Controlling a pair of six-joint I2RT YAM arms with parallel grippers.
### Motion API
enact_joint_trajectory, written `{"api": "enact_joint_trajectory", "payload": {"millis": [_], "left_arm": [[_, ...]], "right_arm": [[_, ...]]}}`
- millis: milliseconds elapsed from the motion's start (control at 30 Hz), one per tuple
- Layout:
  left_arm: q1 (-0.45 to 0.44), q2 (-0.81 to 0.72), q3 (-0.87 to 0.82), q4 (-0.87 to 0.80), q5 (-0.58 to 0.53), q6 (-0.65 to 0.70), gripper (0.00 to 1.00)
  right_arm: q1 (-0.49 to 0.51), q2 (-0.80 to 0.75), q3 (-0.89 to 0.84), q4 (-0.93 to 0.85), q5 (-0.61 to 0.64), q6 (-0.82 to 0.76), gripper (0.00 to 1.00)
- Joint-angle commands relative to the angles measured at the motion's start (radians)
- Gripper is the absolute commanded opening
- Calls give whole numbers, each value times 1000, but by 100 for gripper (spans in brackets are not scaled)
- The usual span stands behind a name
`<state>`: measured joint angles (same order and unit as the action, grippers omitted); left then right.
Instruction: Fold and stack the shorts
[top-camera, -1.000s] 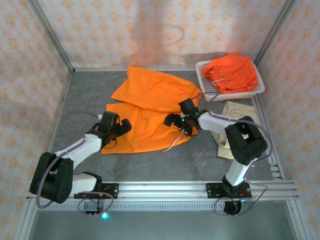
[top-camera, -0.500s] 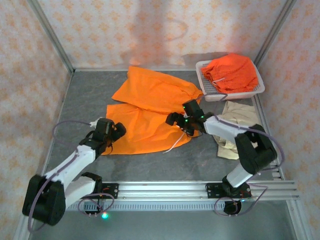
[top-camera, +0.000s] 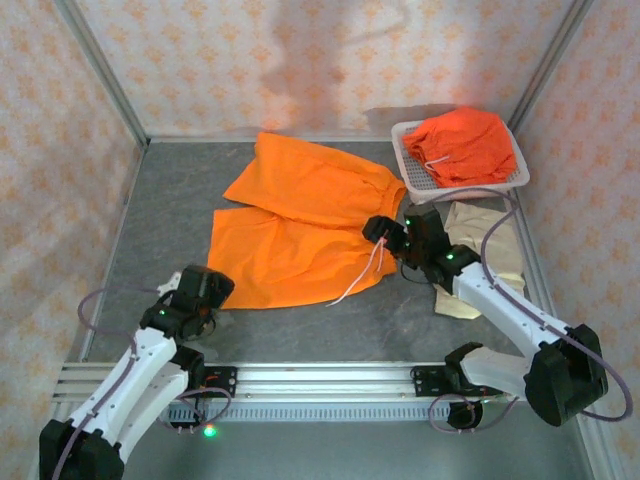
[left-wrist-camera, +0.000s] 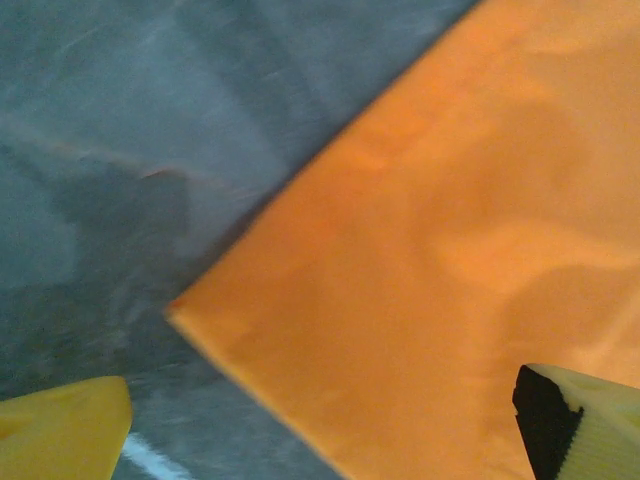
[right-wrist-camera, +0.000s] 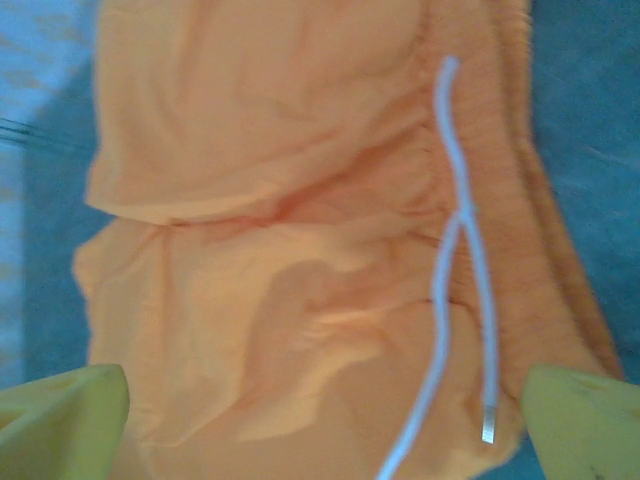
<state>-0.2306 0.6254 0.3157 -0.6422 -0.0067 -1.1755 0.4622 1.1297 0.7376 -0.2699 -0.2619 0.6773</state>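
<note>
Nearest you on the left, your left gripper (top-camera: 210, 290) sits low over the grey table (top-camera: 160, 220), just beside the near-left corner of the spread orange shorts (top-camera: 290, 235). In the left wrist view its yellow fingertips (left-wrist-camera: 62, 435) stand wide apart with that corner lying ahead of them. Nothing is clamped, and you cannot tell whether either finger touches the cloth.

The spread orange shorts lie flat in the middle of the table, legs pointing left and waistband to the right. Your right gripper (top-camera: 383, 235) hangs over that waistband at the right edge of the cloth. The right wrist view shows its fingers (right-wrist-camera: 60, 420) apart too, holding nothing, with the gathered waistband and the white drawstring (right-wrist-camera: 460, 260) below them. In the top view the drawstring trails toward you off the near-right edge onto the table.

Farther right, the beige shorts (top-camera: 485, 235) lie crumpled, partly under the right arm. Just beyond them, in the far right corner, the white basket (top-camera: 410, 160) holds the second orange shorts (top-camera: 465, 140), bunched in a heap.
</note>
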Motion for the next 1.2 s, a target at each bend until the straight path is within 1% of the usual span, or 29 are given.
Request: {"api": "enact_joint_trajectory", "payload": {"millis": [0, 67, 133, 300, 467, 833, 1000, 1167], "left_arm": [[6, -62, -36, -8, -24, -118, 92], [11, -70, -58, 13, -27, -130, 86], [16, -57, -71, 36, -22, -130, 81], [28, 20, -62, 102, -24, -92, 67], [46, 89, -28, 130, -27, -36, 64], [77, 210, 11, 189, -4, 32, 61], [83, 243, 99, 93, -32, 118, 61], [90, 246, 143, 11, -28, 137, 62]], "right_arm": [[-6, -30, -43, -10, 9, 15, 98], [-7, -39, -57, 6, 11, 18, 96], [-6, -41, -60, 13, 18, 15, 96], [-8, -23, -49, 16, 18, 5, 94], [-8, -12, -51, 20, 9, 6, 94], [-9, -10, -57, 24, 10, 8, 92], [-10, -7, -53, 16, 10, 5, 92], [-9, -4, -56, 14, 13, 4, 92]]}}
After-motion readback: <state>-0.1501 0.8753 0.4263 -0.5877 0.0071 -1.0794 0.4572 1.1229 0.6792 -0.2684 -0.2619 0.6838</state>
